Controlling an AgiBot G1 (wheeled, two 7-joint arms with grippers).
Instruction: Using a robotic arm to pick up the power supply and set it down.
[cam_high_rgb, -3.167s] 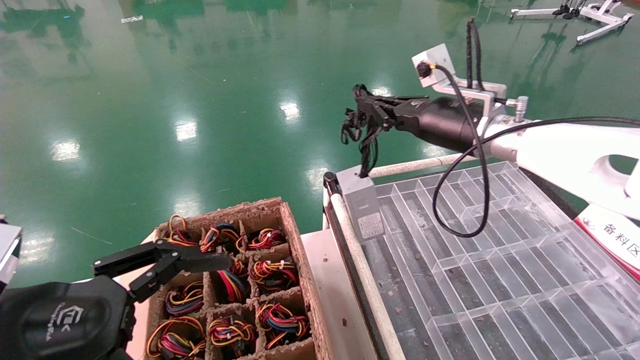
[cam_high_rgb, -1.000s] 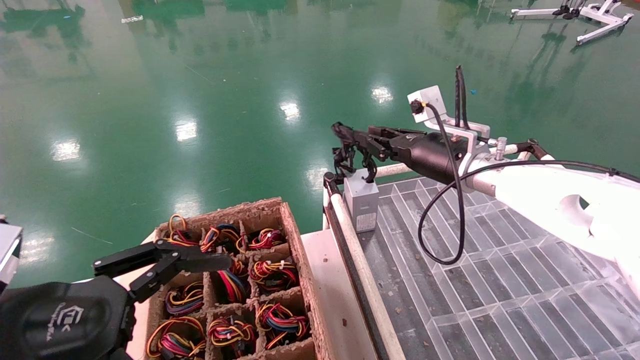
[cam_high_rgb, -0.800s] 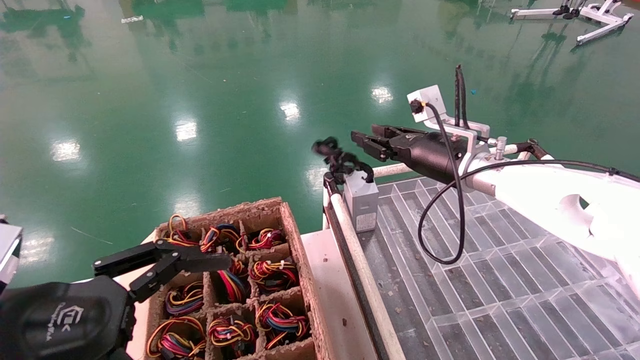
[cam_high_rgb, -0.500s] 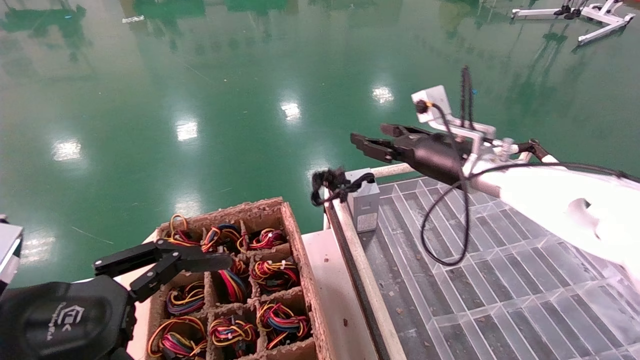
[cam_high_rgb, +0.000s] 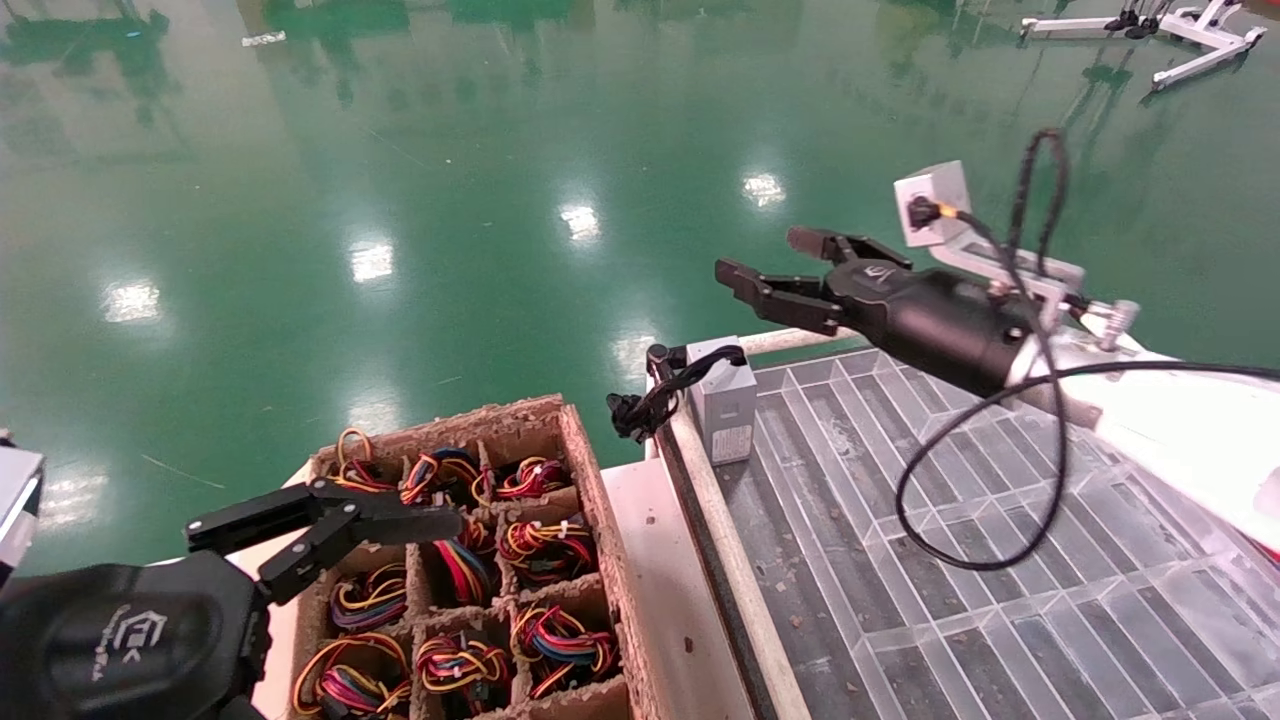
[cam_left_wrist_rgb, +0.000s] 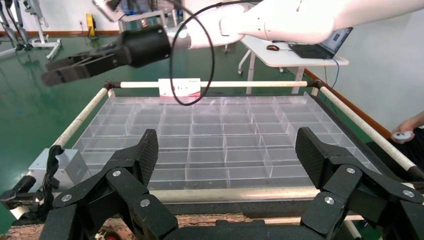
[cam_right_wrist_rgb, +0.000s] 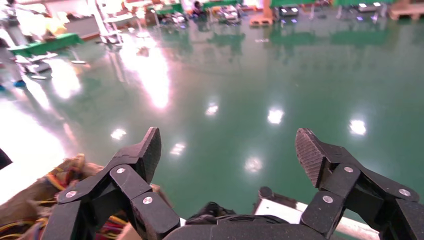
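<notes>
A: Looking from the head: what holds what?
B: The boxy metal power supply (cam_high_rgb: 727, 398) stands upright just outside a clear plastic divider tray, by its far-left corner. A cardboard crate (cam_high_rgb: 590, 480) holds wire coils (cam_high_rgb: 545, 550).
A: Pincers?
B: The right pincer (cam_high_rgb: 775, 270) hangs released above it. The left wrist view shows the left pincer (cam_left_wrist_rgb: 227, 150) spread, empty.

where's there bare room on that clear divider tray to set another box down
Most of the clear divider tray is bare: every compartment right of and nearer than the power supply, which stands just outside the far left corner with its black cord draped over the rail. The open right gripper hovers above that corner. The cardboard crate of wire bundles is crowded.
</notes>
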